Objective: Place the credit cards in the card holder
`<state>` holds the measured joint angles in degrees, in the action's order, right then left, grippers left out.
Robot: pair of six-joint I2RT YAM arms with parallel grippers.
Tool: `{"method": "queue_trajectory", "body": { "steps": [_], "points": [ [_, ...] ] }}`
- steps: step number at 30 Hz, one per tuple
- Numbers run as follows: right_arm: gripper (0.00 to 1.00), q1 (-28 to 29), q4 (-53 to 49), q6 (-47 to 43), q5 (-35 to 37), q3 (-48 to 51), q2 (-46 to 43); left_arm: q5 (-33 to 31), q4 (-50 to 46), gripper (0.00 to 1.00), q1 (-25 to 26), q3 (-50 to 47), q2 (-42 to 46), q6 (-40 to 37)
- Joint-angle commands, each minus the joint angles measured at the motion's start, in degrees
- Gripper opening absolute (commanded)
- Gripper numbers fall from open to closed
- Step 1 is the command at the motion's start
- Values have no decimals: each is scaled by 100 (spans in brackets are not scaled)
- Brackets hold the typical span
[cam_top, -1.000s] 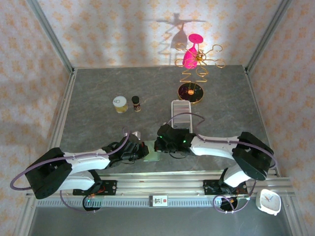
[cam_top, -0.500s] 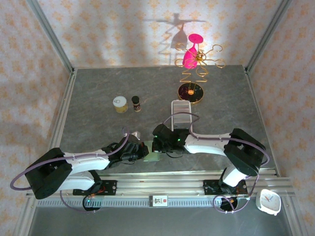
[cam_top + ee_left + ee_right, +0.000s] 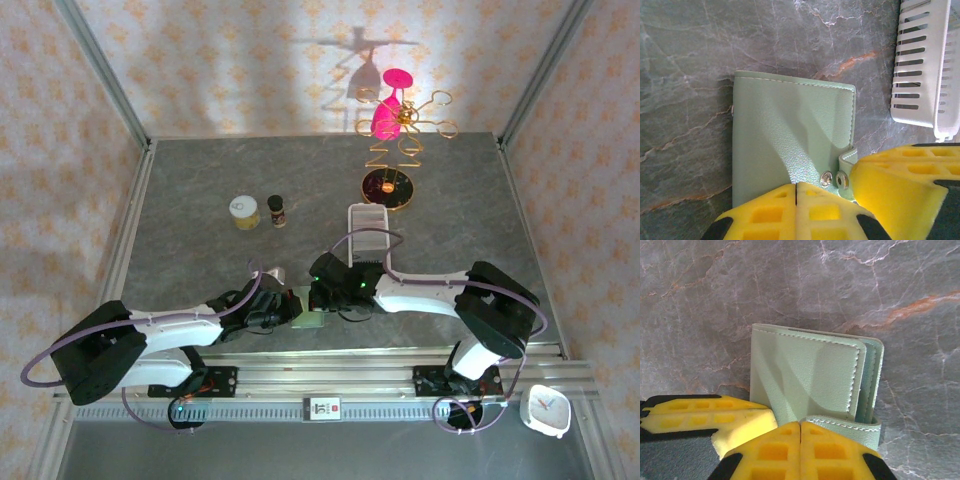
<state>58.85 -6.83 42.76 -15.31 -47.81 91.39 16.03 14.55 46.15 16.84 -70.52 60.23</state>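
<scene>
The card holder (image 3: 790, 130) is a sage-green wallet lying folded shut on the marble table, with its snap tab (image 3: 846, 172) undone and curling up. It lies near the table's front edge (image 3: 308, 320). My left gripper (image 3: 796, 187) is shut, its yellow tips resting on the wallet's near edge beside the snap. My right gripper (image 3: 800, 426) is also shut, its tips against the loose tab (image 3: 850, 427) of the wallet (image 3: 810, 372). The two grippers meet over the wallet in the top view, left (image 3: 290, 305) and right (image 3: 318, 298). The credit cards are hidden.
A long white perforated tray (image 3: 367, 232) lies just behind the right gripper. Further back stand a yellow jar (image 3: 243, 211), a small dark bottle (image 3: 277, 210) and a gold wire stand (image 3: 390, 185) with a pink piece. A white clock (image 3: 546, 410) sits off the table, front right.
The right arm has swung slightly left, bringing its gripper closer to the left one over the wallet. Both grippers stay shut.
</scene>
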Motion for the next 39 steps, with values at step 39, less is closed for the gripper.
{"method": "queue_trajectory", "body": {
  "steps": [39],
  "points": [
    [0,74,685,424,81,279,-68,-118,-259,0,78,-243,137,103]
  ]
}}
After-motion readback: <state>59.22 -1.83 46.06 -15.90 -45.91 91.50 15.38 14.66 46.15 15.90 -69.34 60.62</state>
